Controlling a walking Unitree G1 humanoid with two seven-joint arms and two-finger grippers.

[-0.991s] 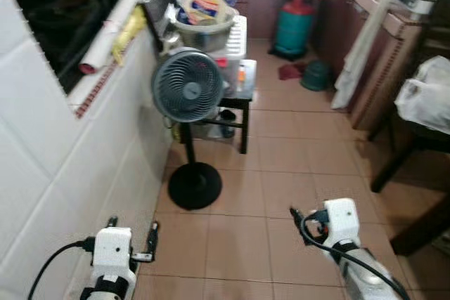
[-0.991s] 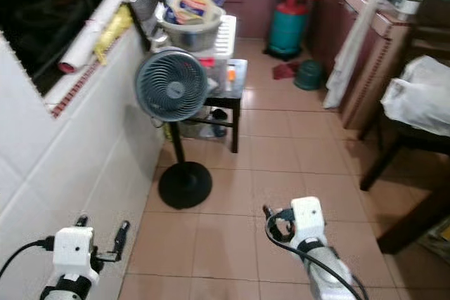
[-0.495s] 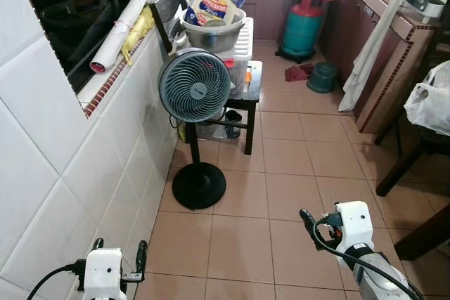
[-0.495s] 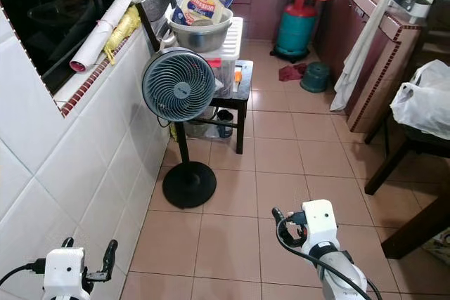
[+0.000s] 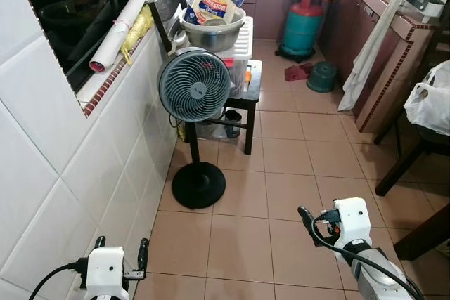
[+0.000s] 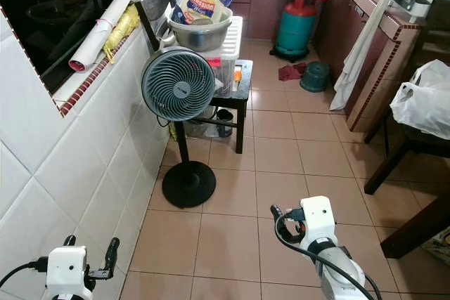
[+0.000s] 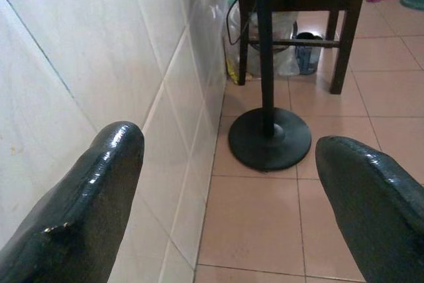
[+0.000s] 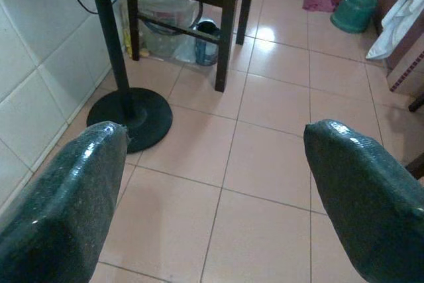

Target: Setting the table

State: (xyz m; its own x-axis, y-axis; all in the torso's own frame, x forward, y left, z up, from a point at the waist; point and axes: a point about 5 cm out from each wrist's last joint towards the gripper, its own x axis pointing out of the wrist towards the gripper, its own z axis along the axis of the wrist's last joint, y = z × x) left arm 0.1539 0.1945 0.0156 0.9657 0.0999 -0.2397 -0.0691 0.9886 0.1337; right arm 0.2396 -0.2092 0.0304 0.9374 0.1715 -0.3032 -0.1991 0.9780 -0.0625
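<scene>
Grippers, left (image 7: pixel 228 183) and right (image 8: pixel 212 183), jaws apart, face a pedestal fan (image 5: pixel 195 93) beside tiled wall (image 5: pixel 63 173).

1. Tiled floor (image 5: pixel 281 173) carried a pedestal fan (image 5: pixel 195 93); its round black base (image 5: pixel 199 185) sat flat near the white wall.
2. Small dark table (image 5: pixel 242 96) stood just behind the fan w/ a white plastic box (image 5: pixel 239 50) on top; a metal bowl (image 5: pixel 213 31) holding a packet rested on that box.
3. Under the table: bags & a small container on the floor, details unclear.
4. Farther back stood a gas cylinder (image 5: pixel 303 27); a green bucket (image 5: pixel 323 76) & a red cloth (image 5: pixel 297 72) lay beside it.
</scene>
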